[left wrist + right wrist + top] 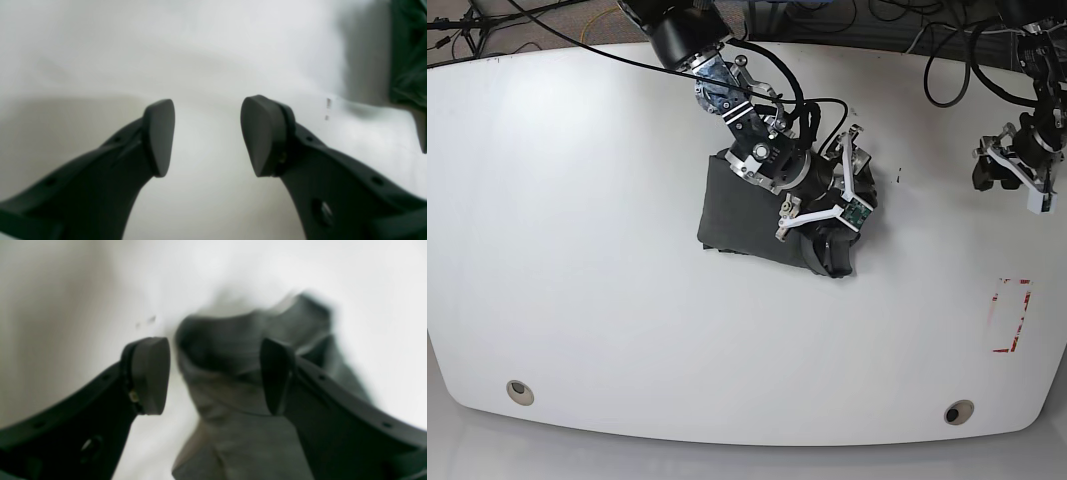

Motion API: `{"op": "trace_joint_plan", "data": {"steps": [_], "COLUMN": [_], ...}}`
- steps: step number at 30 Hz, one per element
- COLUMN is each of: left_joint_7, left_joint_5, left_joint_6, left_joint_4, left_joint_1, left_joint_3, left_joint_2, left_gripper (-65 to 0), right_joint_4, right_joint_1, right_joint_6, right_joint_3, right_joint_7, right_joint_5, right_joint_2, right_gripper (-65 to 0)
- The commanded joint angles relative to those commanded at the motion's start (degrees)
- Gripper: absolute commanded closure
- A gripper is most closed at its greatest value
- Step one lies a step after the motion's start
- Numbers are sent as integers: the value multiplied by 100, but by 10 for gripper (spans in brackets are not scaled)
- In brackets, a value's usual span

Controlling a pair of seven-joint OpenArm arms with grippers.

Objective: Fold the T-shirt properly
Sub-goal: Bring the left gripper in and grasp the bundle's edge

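Observation:
The T-shirt point(742, 205) lies as a compact dark grey folded bundle in the middle of the white table point(577, 250). My right gripper point(830, 243) hangs over the bundle's right end. In the right wrist view the right gripper point(213, 373) is open, its fingers point(150, 373) astride a raised, blurred fold of the T-shirt point(233, 400), with no grip on it. My left gripper point(993, 177) is far off at the table's right side. In its wrist view the left gripper point(206, 136) is open over bare table, with a dark edge of the T-shirt point(408, 50) at the top right.
A red rectangular outline point(1012, 315) is marked on the table near the right front. Two round holes point(519, 391) point(958, 412) sit near the front edge. Cables point(947, 70) trail across the back. Two small dark marks point(897, 175) lie just right of the shirt.

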Motion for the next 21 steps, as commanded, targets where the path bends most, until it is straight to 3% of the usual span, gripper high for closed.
{"op": "trace_joint_plan", "data": {"steps": [5, 9, 13, 18, 21], "left_joint_7": [-9, -9, -9, -9, -18], "left_joint_5": [0, 9, 26, 53, 360], "left_joint_6": [0, 0, 18, 35, 35], "left_joint_4": [527, 949, 1380, 1547, 1538], "left_joint_1": [-176, -352, -404, -404, -404], "left_joint_3": [695, 1266, 1881, 2585, 2910], "left_joint_2": [9, 281, 730, 1178, 1433], "left_gripper": [-332, -332, -335, -333, -333], "right_joint_4": [651, 677, 422, -53, -387], "right_joint_1": [-114, -88, -62, 79, 97], "right_joint_6": [325, 492, 615, 615, 624], "right_joint_3": [1002, 1670, 2145, 2136, 2031], "right_joint_7": [-26, -35, -35, -44, -9], "right_joint_5": [457, 862, 1231, 1389, 1451], "right_joint_2": [132, 308, 615, 1037, 1178], "right_gripper": [-407, -376, -246, -76, -73]}}
